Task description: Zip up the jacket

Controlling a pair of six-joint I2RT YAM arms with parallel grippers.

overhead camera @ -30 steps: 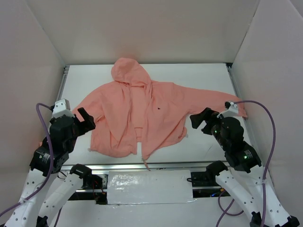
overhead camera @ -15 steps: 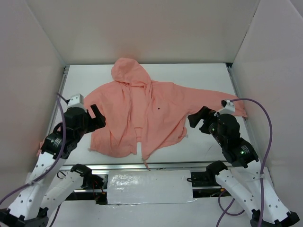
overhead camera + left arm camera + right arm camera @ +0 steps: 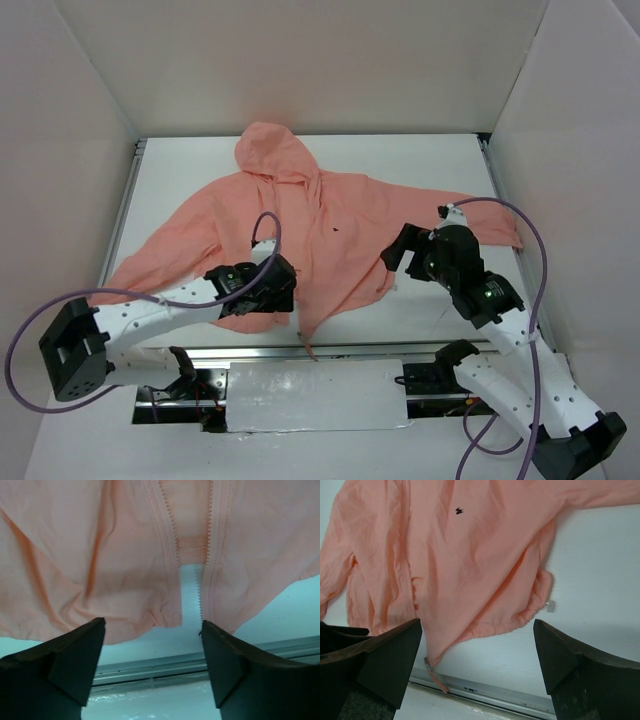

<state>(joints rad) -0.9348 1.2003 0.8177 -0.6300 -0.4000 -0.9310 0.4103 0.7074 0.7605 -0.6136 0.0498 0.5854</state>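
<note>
The salmon-pink jacket (image 3: pixel 330 230) lies flat on the white table, hood at the far end and front unzipped. My left gripper (image 3: pixel 280 292) is open and hovers over the bottom hem of the left front panel. In the left wrist view the two zipper edges (image 3: pixel 176 545) stand apart above the open gripper (image 3: pixel 152 630). My right gripper (image 3: pixel 398 252) is open over the right panel's hem. The right wrist view shows the dark chest logo (image 3: pixel 459 511), and the zipper pull (image 3: pixel 433 674) hanging at the hem's corner, seen between the open gripper's fingers.
A metal rail (image 3: pixel 330 352) runs along the table's near edge, with a shiny plastic-covered strip (image 3: pixel 315 395) below it. White walls close in the left, right and far sides. Purple cables loop off both arms.
My left arm has swung right, from beside the left sleeve to the bottom hem near the zipper, uncovering the sleeve. My right gripper has shifted slightly left toward the right hem.
</note>
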